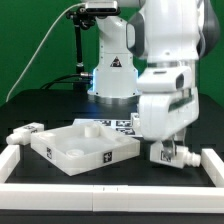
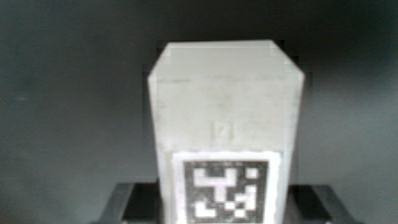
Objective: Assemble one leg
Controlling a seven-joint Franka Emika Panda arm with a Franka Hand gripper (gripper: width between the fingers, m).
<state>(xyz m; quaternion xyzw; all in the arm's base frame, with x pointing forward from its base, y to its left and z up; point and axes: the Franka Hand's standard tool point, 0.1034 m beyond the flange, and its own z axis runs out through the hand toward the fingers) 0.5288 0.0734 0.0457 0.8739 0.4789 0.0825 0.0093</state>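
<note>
Tool down low by the desk, clamped on a leg

On the exterior view's right, the tool (image 1: 168,147) sits just above the black desk (image 1: 40,100), its fingers (image 2: 134,196) closed narrowly against both sides of the white leg (image 2: 222,100) at its tagged end. The square white top (image 1: 85,148) lies just beside it.

A black table (image 1: 45,105) edged by a white rail (image 1: 100,194), green backdrop (image 1: 22,30) behind
</note>
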